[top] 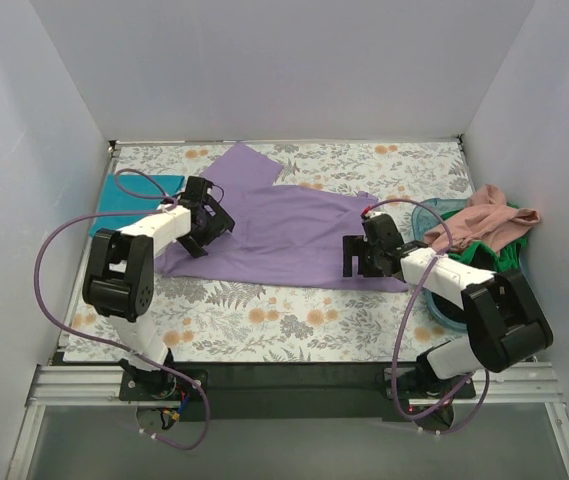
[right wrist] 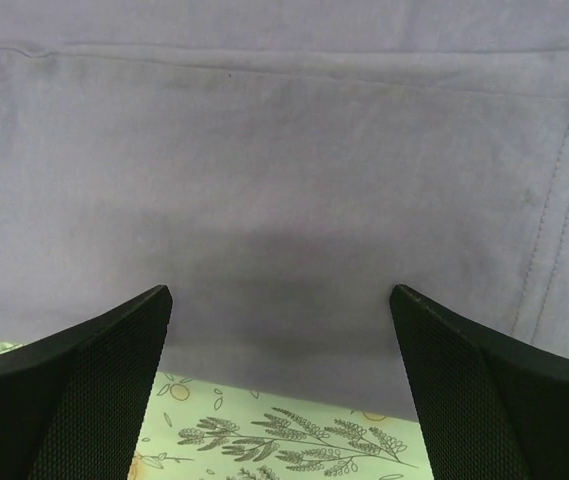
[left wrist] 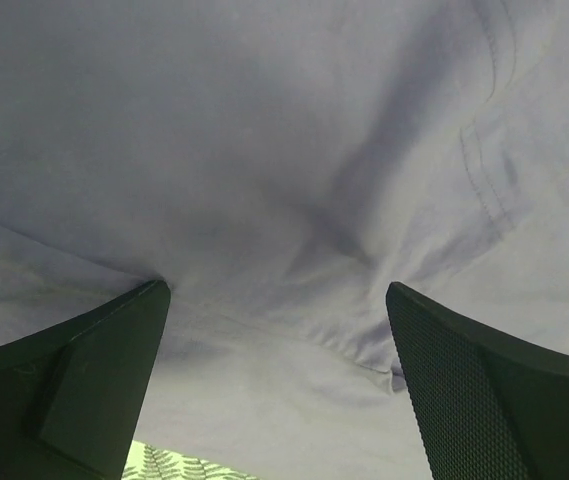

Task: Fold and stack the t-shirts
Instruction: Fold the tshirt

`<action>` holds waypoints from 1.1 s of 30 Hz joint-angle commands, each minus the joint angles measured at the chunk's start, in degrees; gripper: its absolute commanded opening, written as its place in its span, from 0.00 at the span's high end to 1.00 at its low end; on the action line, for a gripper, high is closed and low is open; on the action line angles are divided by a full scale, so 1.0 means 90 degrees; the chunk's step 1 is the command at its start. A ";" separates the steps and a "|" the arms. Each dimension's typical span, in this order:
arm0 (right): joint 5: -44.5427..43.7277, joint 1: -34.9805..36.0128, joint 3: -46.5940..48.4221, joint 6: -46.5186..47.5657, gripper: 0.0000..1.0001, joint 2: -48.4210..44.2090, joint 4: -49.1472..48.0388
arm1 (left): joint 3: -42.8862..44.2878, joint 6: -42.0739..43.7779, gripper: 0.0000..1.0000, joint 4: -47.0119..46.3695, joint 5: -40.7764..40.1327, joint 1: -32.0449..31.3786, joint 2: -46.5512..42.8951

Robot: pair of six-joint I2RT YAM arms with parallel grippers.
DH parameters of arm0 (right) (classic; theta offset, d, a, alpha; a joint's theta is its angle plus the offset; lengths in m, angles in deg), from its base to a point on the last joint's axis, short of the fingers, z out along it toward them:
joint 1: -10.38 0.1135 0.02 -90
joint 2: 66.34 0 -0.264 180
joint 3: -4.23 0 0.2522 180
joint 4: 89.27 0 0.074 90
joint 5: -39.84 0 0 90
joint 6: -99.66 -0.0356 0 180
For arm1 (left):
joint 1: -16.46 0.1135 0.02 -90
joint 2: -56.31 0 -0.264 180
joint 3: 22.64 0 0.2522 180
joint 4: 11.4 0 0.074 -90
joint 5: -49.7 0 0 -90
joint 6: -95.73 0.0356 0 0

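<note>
Your lavender t-shirt lies spread across the middle of the floral-print tabletop. The left jaws are spread over its left edge, and the right jaws are spread over its near right hem. A folded teal t-shirt sits at the far left. The blue tub, holding the salmon-pink t-shirt and the green t-shirt, crowds your right arm. Walls close in on three sides.

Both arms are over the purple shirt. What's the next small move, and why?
Probably drag the fabric nearer with both open grippers resting on it: the left gripper and right gripper are open over opposite edges of the lavender t-shirt, which lies spread out and ungrasped.
</note>
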 commanded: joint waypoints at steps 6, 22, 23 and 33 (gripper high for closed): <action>-0.0103 0.0029 -0.1167 -0.0917 0.02 -0.0802 0.0254 | -0.1808 -0.0526 0.09 0.0102 0.0280 0.0025 -0.1082; 0.0268 0.0029 -0.2556 -0.2140 0.02 -0.4936 0.2237 | -0.3823 -0.1045 0.08 0.1078 0.0575 -0.0151 -0.4960; 0.0365 0.0029 -0.2468 -0.2005 0.01 -0.4975 0.2227 | -0.3581 -0.1035 0.08 0.1137 0.0496 -0.0151 -0.4989; -0.0336 0.0029 0.0021 -0.0852 0.02 -0.3268 0.2062 | -0.0866 -0.0236 0.07 0.0972 -0.0237 -0.0112 -0.2737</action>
